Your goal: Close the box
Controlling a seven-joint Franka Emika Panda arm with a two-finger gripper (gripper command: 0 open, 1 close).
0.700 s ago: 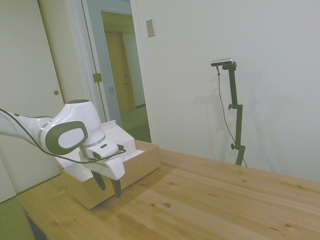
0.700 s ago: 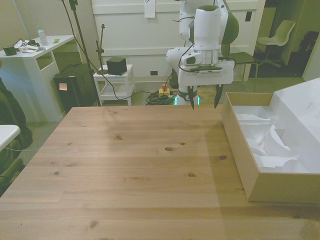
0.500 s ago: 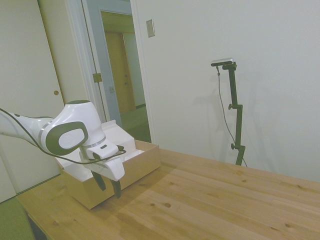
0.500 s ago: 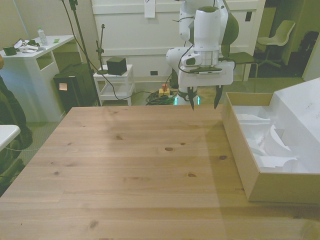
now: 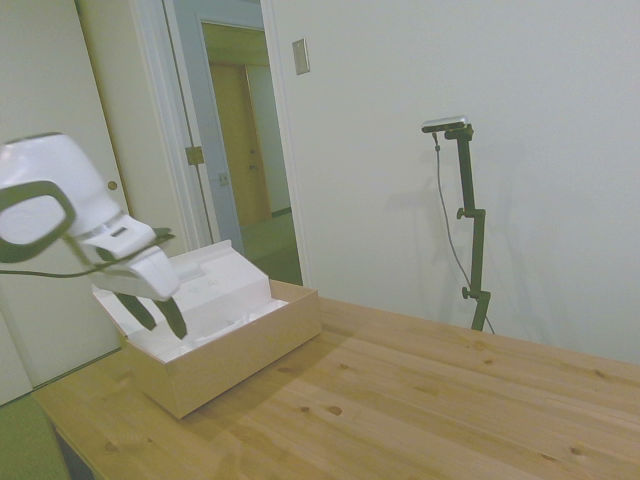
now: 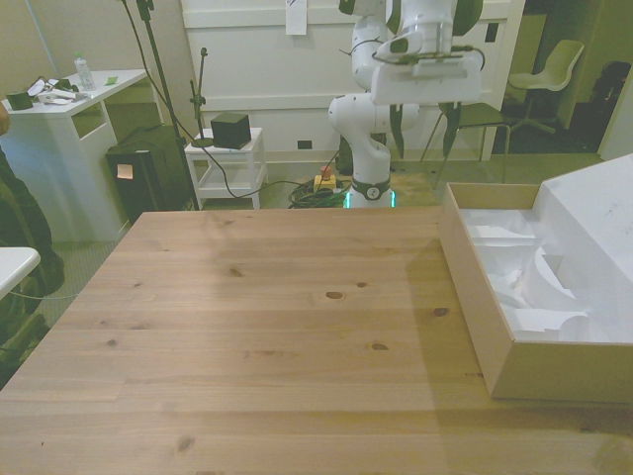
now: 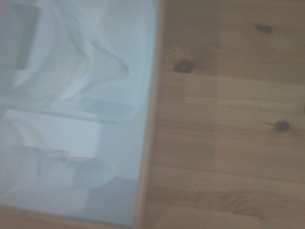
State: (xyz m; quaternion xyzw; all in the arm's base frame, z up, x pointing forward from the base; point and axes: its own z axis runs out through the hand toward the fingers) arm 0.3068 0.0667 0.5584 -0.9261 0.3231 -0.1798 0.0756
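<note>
The box [image 5: 232, 352] is a shallow tan cardboard box on the table's end, open, with white moulded packing inside [image 6: 524, 287]. Its white-faced lid [image 5: 218, 277] stands tilted up along the far side; in the front view the lid [image 6: 601, 223] rises at the right edge. My gripper [image 5: 166, 329] hangs open beside the box, higher than its wall, its dark fingers [image 5: 139, 311] spread and holding nothing. In the front view the white arm [image 6: 427, 81] shows, its hand high above the table's far edge. The wrist view shows the white packing [image 7: 71, 119] and the box's tan wall [image 7: 148, 143] beside bare wood.
The wooden table [image 6: 277, 317] stretches wide to the front view's left of the box. Behind it stand a small white shelf with a black cube [image 6: 229, 129], a white desk [image 6: 59, 109] and an office chair [image 6: 554, 69]. A person's dark sleeve [image 6: 12, 228] shows at the left edge.
The gripper has risen from low beside the box's outer wall to high beside the open box, and stays open. The box and its lid have not moved.
</note>
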